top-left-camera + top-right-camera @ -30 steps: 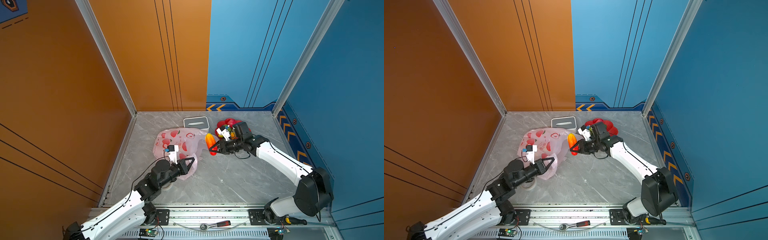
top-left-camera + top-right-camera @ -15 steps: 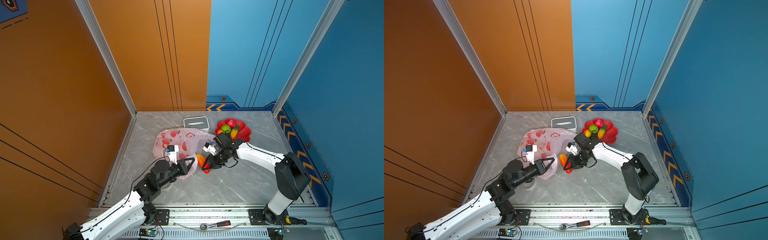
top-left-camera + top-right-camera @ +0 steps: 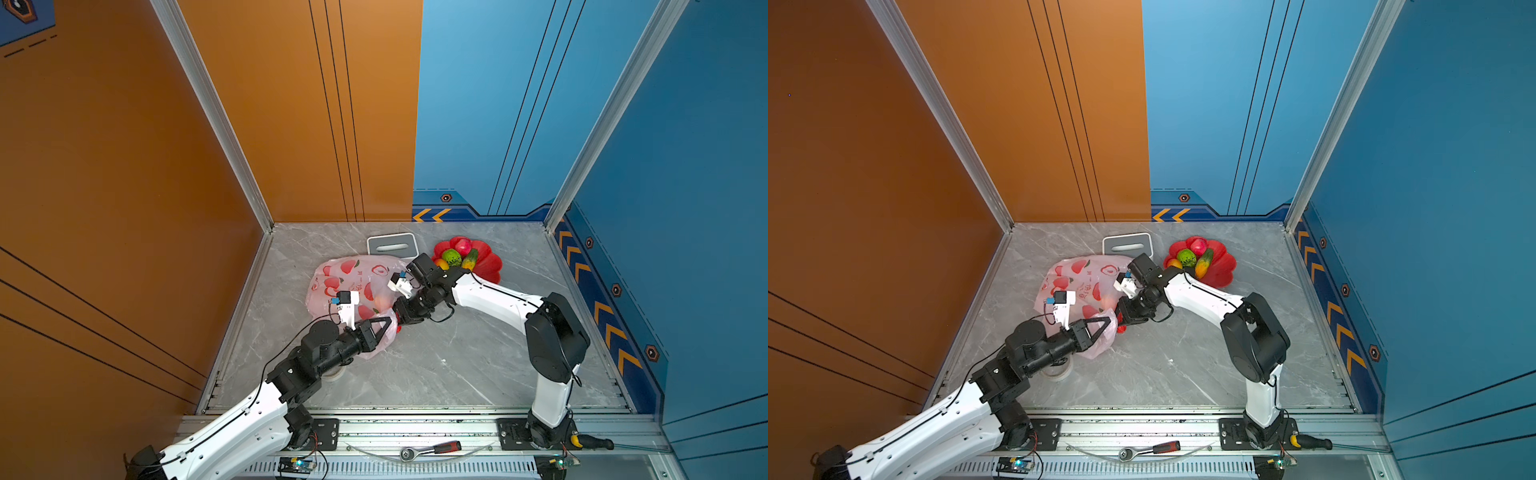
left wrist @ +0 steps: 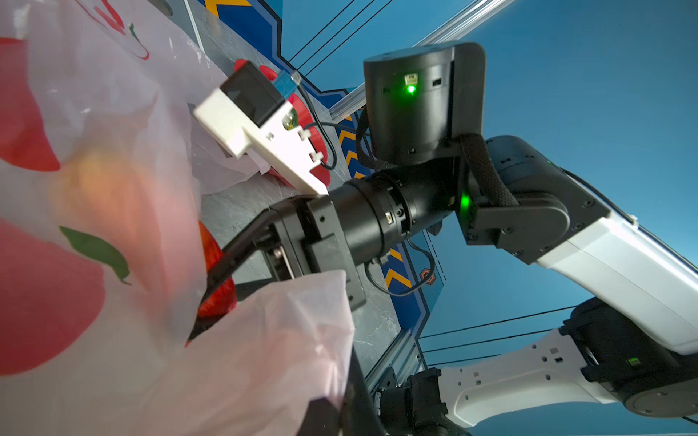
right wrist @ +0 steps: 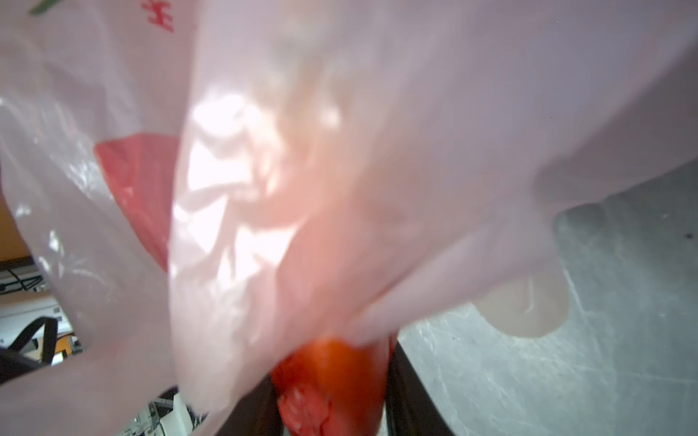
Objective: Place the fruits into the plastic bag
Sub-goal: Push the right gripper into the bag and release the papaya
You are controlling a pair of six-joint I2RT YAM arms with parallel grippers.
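Right wrist: right tool [image 5: 334,358] clamps orange-red fruit [image 5: 325,392]; left tool [image 3: 388,322] pinched shut on plastic bag [image 3: 353,274].

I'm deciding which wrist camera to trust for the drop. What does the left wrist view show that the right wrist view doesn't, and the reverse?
Only the left wrist view shows the right arm from outside, its fingers reaching into the mouth of the plastic bag, and part of the red dish behind it.

Only the right wrist view shows the bag's red printed characters and a close look down along the fruit, tucked under the film.

Both show the bag, the gripped orange-red fruit and the grey table.
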